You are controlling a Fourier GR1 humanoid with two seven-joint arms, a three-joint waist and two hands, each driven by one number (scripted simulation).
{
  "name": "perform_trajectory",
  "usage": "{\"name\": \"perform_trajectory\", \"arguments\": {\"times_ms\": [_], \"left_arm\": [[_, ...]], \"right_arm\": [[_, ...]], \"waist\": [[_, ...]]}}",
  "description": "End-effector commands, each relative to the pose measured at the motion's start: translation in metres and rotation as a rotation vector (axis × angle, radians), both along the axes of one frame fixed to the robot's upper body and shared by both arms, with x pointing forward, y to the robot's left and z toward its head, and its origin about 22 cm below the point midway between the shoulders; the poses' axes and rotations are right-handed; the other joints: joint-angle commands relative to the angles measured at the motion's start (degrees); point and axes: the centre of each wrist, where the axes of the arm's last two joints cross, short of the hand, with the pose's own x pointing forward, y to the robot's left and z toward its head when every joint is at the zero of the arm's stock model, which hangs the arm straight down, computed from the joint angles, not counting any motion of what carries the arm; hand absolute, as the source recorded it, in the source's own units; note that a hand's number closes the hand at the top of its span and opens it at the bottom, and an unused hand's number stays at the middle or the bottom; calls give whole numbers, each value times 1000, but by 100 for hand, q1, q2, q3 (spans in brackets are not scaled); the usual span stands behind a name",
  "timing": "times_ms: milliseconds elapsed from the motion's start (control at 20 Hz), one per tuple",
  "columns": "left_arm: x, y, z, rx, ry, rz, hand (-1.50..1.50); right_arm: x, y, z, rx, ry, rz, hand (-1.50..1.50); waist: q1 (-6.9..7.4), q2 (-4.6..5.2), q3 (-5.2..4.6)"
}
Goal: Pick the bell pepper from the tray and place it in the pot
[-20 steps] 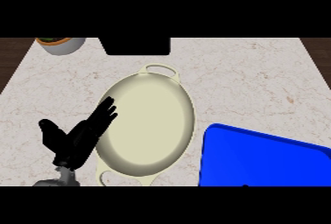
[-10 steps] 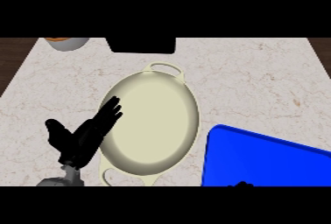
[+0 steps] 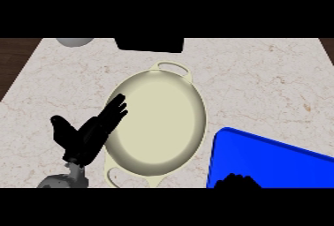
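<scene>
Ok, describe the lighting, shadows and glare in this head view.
Head view: the light is even, with no glare on the counter; soft shading rings the inside of the pot; the blue tray is one flat colour; the left hand and the right hand, at the lower edge, show as near-black silhouettes.

Left hand (image 3: 88,133) splayed, right hand (image 3: 236,182) unclear

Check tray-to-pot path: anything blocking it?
Nothing visible. Only counter lies between the tray and the pot, which has no lid. The left hand lies open at the pot's left rim, away from that path. The right hand shows at the tray's near edge; no pepper is in view.
</scene>
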Motion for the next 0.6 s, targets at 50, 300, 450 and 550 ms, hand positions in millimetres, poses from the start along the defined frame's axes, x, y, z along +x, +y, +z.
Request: {"name": "perform_trajectory", "arguments": {"times_ms": [50, 300, 450, 550], "left_arm": [[0, -8, 6, -13, -14, -20, 0], [4, -3, 1, 3, -8, -22, 0], [8, -7, 7, -11, -10, -44, 0], [8, -12, 3, -3, -8, -47, 0]], "right_arm": [[41, 27, 12, 152, 26, -57, 150], [60, 35, 6, 179, 43, -43, 150], [97, 49, 9, 183, 27, -38, 150], [114, 61, 8, 237, 24, -27, 150]], "waist": [[143, 35, 2], [165, 58, 0], [202, 45, 10], [223, 39, 17]]}}
